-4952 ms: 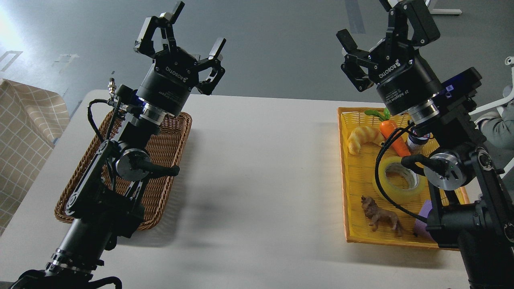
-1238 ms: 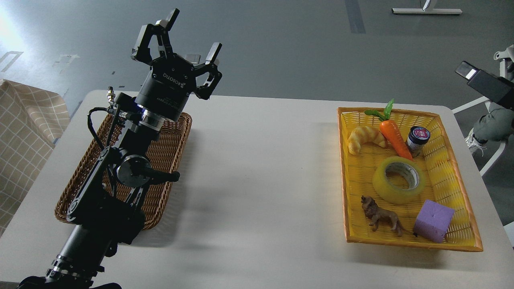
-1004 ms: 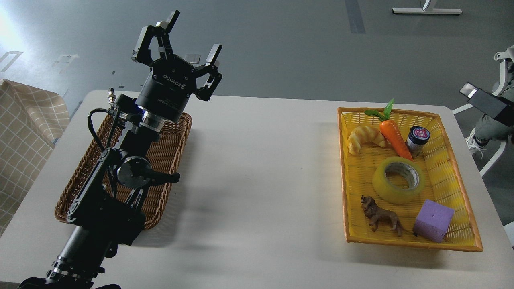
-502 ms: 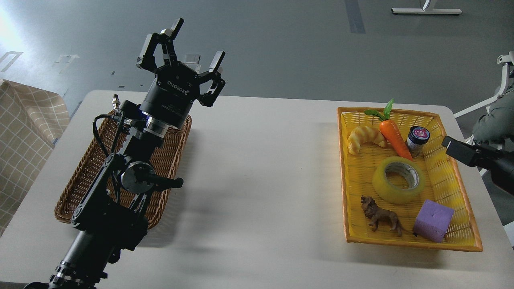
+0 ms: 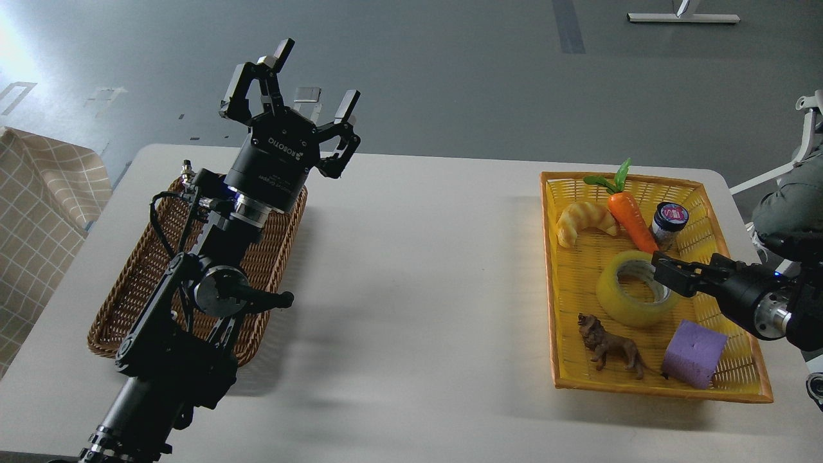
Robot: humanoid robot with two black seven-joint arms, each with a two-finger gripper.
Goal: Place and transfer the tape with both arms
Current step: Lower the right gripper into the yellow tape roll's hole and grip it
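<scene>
The tape [image 5: 617, 308] is a translucent yellow roll with a pale core, lying flat in the middle of the yellow tray [image 5: 550, 283] on the right. My right gripper [image 5: 665, 273] reaches in slanting downward from the right edge, its dark fingertips over the roll's right rim. I cannot tell its fingers apart, or whether it touches the roll. My left gripper [image 5: 315, 77] is open and empty, pointing up, held high over the far end of the brown wicker basket [image 5: 138, 283] on the left.
The yellow tray also holds a croissant [image 5: 582, 222], a carrot [image 5: 630, 218], a small jar [image 5: 669, 222], a toy lion [image 5: 611, 350] and a purple foam block [image 5: 694, 354]. A white table [image 5: 418, 289] lies between basket and tray. A checked cloth [image 5: 38, 212] hangs at far left.
My right arm left its raised pose, swung out right, then came down and in until its gripper reached the tape. My left gripper came down slightly and stays open.
</scene>
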